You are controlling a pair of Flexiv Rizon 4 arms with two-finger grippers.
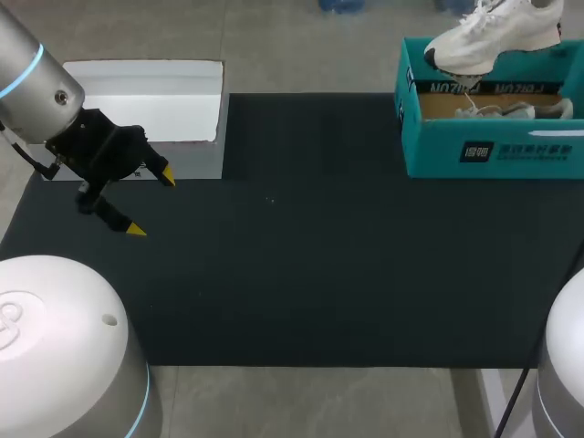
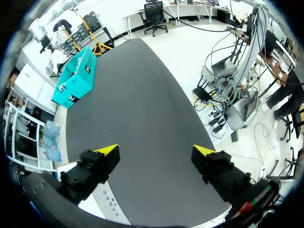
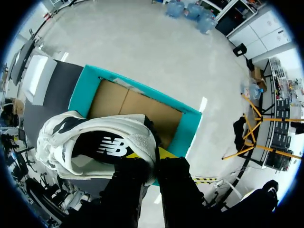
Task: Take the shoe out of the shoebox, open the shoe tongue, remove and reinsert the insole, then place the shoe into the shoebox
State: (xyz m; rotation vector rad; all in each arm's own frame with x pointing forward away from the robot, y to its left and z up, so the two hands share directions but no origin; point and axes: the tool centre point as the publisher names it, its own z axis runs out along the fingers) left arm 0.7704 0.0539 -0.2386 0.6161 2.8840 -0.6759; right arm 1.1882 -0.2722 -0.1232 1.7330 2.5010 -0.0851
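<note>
A white sneaker (image 1: 493, 32) hangs above the teal shoebox (image 1: 493, 151) at the table's back right, and a second white shoe (image 1: 511, 109) lies inside the box. In the right wrist view my right gripper (image 3: 151, 156) is shut on the collar of the sneaker (image 3: 95, 142), with the open shoebox (image 3: 85, 88) beneath and ahead of it. That gripper does not show in the head view. My left gripper (image 1: 151, 202) stands open over the mat's left side with nothing between its fingers. In the left wrist view, the left gripper (image 2: 156, 151) has the shoebox (image 2: 76, 76) far ahead of it.
A black mat (image 1: 319, 255) covers the table. A white shallow box (image 1: 146, 91) sits at the back left, just behind my left gripper.
</note>
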